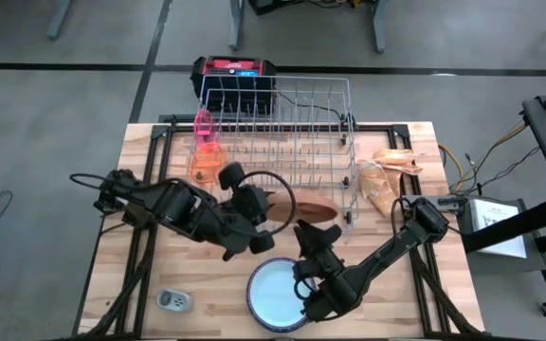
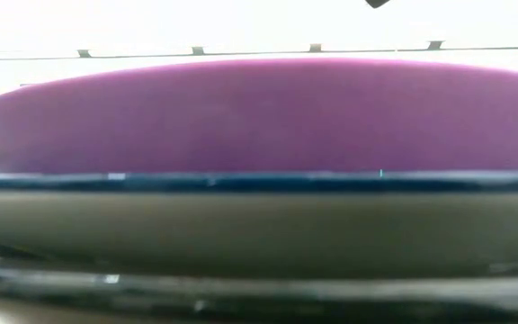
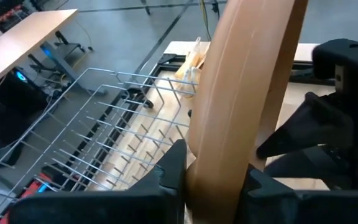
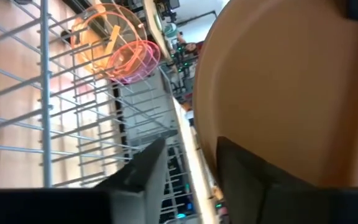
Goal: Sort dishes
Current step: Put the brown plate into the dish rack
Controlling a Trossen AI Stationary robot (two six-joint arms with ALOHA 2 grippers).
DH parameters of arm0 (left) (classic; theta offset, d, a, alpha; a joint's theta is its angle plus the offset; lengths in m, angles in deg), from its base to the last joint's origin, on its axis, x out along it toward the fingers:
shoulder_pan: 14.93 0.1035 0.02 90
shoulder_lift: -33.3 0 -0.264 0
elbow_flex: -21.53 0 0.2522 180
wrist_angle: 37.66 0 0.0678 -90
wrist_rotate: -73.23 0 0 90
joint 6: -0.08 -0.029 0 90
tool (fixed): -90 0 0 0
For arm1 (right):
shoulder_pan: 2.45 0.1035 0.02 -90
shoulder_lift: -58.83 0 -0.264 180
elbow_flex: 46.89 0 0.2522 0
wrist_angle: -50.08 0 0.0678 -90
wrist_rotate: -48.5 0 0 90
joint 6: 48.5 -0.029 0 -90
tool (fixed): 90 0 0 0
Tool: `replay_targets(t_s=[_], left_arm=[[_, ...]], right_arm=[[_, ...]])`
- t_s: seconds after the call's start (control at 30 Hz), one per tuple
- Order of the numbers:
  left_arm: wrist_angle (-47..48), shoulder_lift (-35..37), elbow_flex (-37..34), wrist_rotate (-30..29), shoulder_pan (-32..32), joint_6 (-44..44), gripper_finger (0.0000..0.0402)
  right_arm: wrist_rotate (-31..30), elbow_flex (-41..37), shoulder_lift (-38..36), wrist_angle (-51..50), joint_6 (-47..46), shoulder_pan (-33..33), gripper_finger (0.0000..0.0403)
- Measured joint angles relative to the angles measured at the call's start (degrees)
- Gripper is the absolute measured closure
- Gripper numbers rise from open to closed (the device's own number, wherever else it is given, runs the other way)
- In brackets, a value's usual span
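Roughly mid-sort: cups racked, brown plate mid-handover, stack still waiting

Translucent orange cup (image 1: 204,159) and pink cup (image 1: 204,121) already sit in the silver wire dish rack (image 1: 282,123), at its left end. Round brown plastic plate (image 3: 241,93) is on edge just in front of the rack; left gripper (image 1: 251,210) pinches its rim, fingers closed on it. Right gripper (image 1: 316,242) is at the same plate with jaws partly apart, one finger on the plate face, so probably letting go, though contact is hard to confirm. White plate on a blue-rimmed one (image 1: 278,294) remains flat at the table's front edge, and more plastic pieces (image 1: 387,170) lie right of the rack, all unsorted. Small grey-white device (image 1: 173,301) untouched
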Motion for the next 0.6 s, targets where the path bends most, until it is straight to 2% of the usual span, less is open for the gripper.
replay_targets(t_s=[0.3, 0.47, 0.6], left_arm=[[-0.7, 0.3, 0.0, 1.8, 1.5, 0.8, 0.0359], [-2.7, 0.7, 1.3, 0.8, 2.3, 2.0, 0.0359], [-2.5, 1.2, 3.2, 0.6, 3.1, 2.3, 0.036]], right_arm=[[1.2, -0.1, 0.0, 0.0, -2.3, 0.0, 0.0189], [1.6, -0.7, 0.2, 0.2, 0.3, 0.0, 0.0167], [-0.8, -1.1, 0.4, 0.2, 5.2, 0.1, 0.0153]])
